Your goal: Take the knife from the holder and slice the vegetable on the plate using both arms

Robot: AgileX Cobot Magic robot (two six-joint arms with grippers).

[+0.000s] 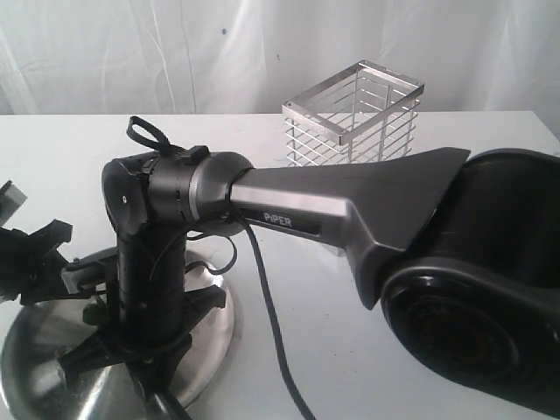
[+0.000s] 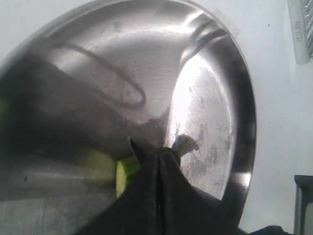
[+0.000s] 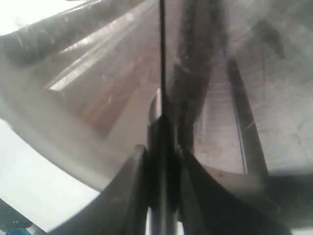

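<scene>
Steel on the left: one round plate (image 2: 210, 122) sits at the left end of the white table (image 1: 367, 350). The vegetable (image 2: 124, 177) lies on it, dark green with a pale cut face and a curled stem. A blurred green patch shows just beside that cut face. I cannot tell whether it is a second piece or a reflection, so I count one piece for certain. My left claw (image 2: 157, 157) is pinched fully closed, its two fingers meeting along one seam, the tips down on the vegetable.

Next along, my right arm (image 1: 297, 214), the second of my two, reaches across the middle and points down over the same plate. My right claw (image 3: 162, 154) is narrow, clamped on the one knife (image 3: 161, 83). The handle sits between the fingers and the thin blade is edge-on toward the plate's surface. Whether the blade touches the steel I cannot tell.

Farthest right, behind that arm, the one holder (image 1: 350, 131) stands upright on the table, well apart from the plate. Through its wire bars I see only table and the white backdrop (image 1: 131, 44).
</scene>
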